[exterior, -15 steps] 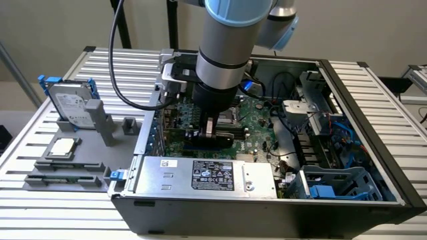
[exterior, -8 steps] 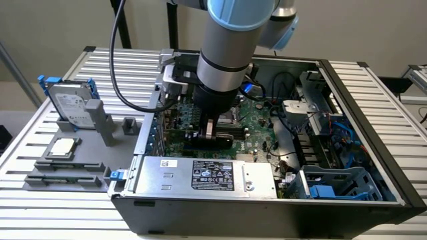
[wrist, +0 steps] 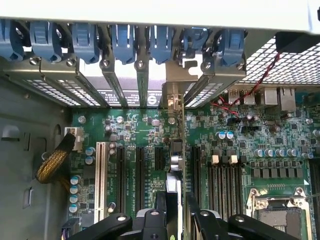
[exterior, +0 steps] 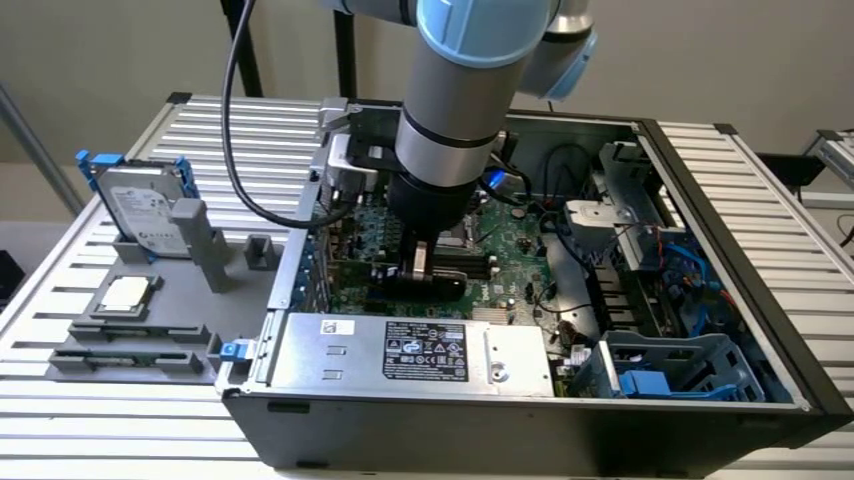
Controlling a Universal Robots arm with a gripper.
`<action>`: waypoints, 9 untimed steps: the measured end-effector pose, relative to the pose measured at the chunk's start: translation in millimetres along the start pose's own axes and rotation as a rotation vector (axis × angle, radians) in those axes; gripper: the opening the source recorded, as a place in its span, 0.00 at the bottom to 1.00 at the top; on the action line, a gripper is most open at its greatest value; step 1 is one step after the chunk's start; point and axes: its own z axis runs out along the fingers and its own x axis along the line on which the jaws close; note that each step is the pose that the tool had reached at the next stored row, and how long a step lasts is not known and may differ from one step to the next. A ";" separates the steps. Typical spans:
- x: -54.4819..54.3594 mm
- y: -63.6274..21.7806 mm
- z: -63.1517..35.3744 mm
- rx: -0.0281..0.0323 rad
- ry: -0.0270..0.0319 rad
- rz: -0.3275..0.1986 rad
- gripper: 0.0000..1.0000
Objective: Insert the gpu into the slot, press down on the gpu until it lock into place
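Gripper (wrist: pixel 176 212): straddling gpu (wrist: pixel 175 175) edge-on, directly beneath fingers.
Gpu: handling light, rigid, fragile; fingers around top edge.

Materials and finishes, open computer case

Case (exterior: pixel 747 400) dark matt metal; power supply cover (exterior: pixel 414 350) dull brushed silver metal with paper label. Motherboard (wrist: pixel 135 130) glossy green. Blue clips (wrist: pixel 125 40) smooth shiny plastic. Gripper (wrist: pixel 176 212) black matt plastic fingers. Table (exterior: pixel 240 130) ribbed pale aluminium. Hard drive (exterior: pixel 140 210) grey metal, white label.
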 end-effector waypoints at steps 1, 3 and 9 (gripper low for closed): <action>0.0 -0.1 1.1 -0.0001 -0.0007 0.000 0.26; 0.2 -0.3 2.8 0.0000 -0.0002 0.000 0.26; -0.3 0.1 -0.4 -0.0008 -0.0020 0.000 0.27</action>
